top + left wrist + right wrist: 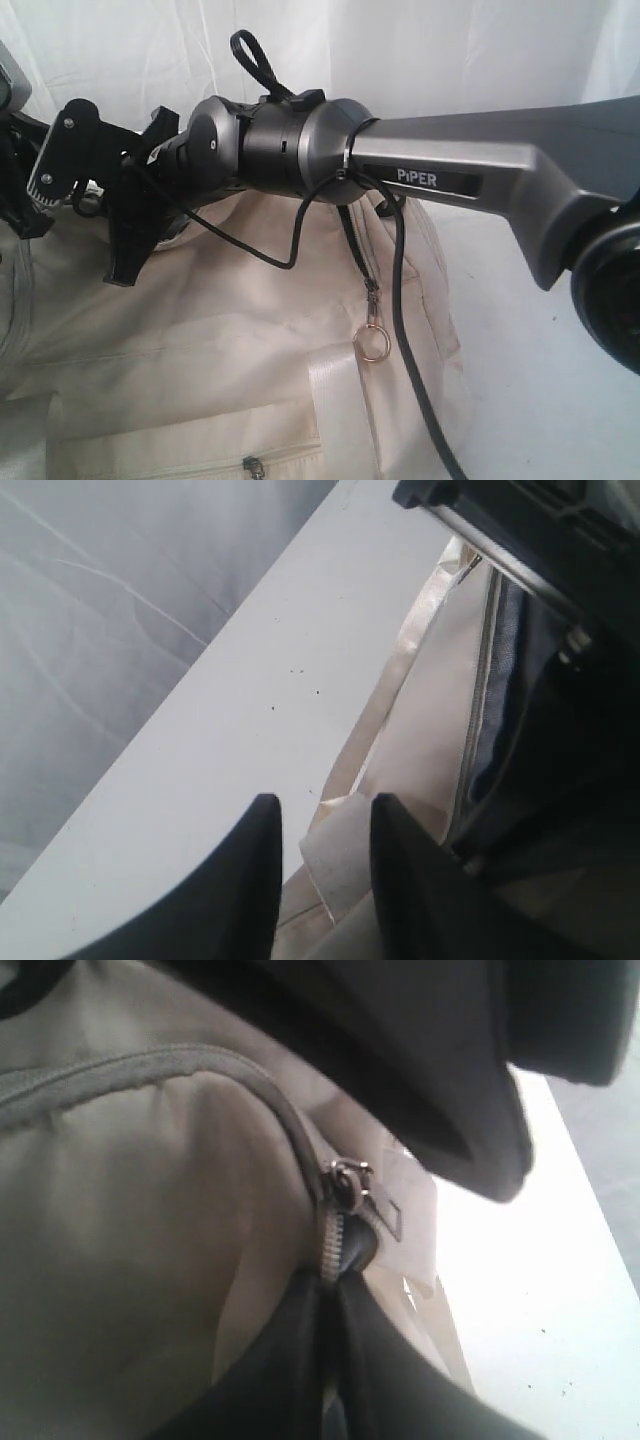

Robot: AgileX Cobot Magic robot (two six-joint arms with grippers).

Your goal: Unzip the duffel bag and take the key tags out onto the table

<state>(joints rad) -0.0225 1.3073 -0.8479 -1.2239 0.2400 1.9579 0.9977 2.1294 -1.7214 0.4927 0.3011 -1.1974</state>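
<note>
The duffel bag (220,340) lies slumped on the white table (230,740), its cream fabric filling the lower part of the exterior view. The only writing that can be read is "PiPER", in white letters on a dark plate on the grey right arm (480,165), which reaches across above the bag. Below that arm a metal ring pull (373,343) hangs against the bag's side beside a black cable (410,360), and a pale webbing strap (335,400) runs down the bag under the ring. The right gripper (335,1260) is at the bag's top seam, clenched tight on the zipper (328,1245), whose teeth run in between its dark fingertips just under the metal slider (345,1175). The left gripper (322,805) hovers at the bag's edge over the table with its jaws apart. A strap end (335,855) shows in the gap, and whether it touches either finger cannot be told. Beside it the bag gapes on dark lining (510,680).
</note>
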